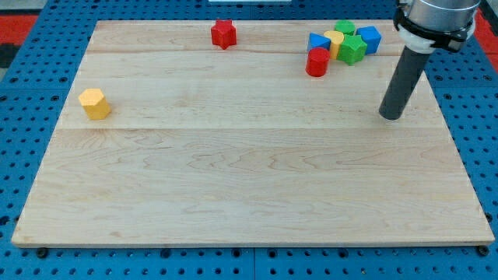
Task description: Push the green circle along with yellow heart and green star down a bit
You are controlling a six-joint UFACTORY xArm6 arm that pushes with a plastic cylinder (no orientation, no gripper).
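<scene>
A tight cluster of blocks sits at the view's top right. In it are a green circle (345,28) at the top, a yellow heart (334,41) below it, and a green star (352,50) at the lower right. A blue block (318,42) sits on the left, a blue cube (369,38) on the right, and a red cylinder (317,63) at the lower left. My tip (391,116) rests on the board to the right of and below the cluster, apart from every block.
A red star (223,33) sits at the top centre. A yellow hexagon (94,103) sits at the left. The wooden board (249,187) lies on a blue pegboard; its right edge runs close to my tip.
</scene>
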